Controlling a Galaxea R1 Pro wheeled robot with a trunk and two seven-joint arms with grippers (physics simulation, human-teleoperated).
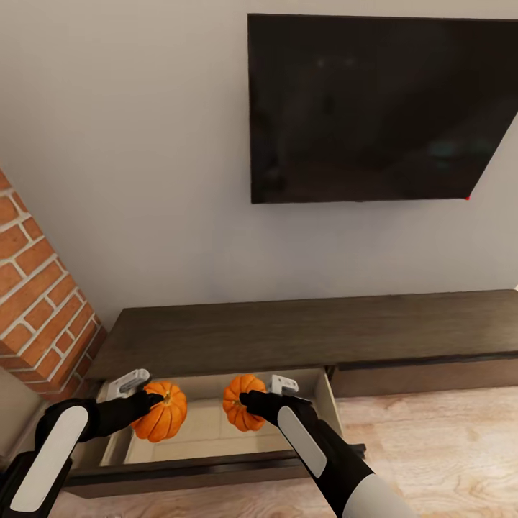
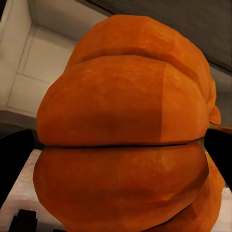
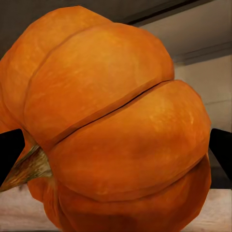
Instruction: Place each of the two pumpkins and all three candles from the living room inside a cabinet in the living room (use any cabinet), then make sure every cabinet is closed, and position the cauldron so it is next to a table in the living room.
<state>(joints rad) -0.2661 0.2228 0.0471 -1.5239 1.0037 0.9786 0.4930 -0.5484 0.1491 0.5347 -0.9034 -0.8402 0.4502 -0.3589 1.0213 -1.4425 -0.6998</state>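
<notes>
Two bright-orange ribbed pumpkins hang over the open drawer of the dark-brown cabinet. My left gripper is shut on the left pumpkin, which looms large in the left wrist view. The right pumpkin is held by my right gripper, shut on it; its dark stem shows in the right wrist view beside the orange body. Black fingers flank that pumpkin. Candles, cauldron and table are out of view.
A big black TV hangs on the grey wall above the cabinet. A red brick column stands at the left, close to my left arm. Light wooden floor lies to the right of the drawer.
</notes>
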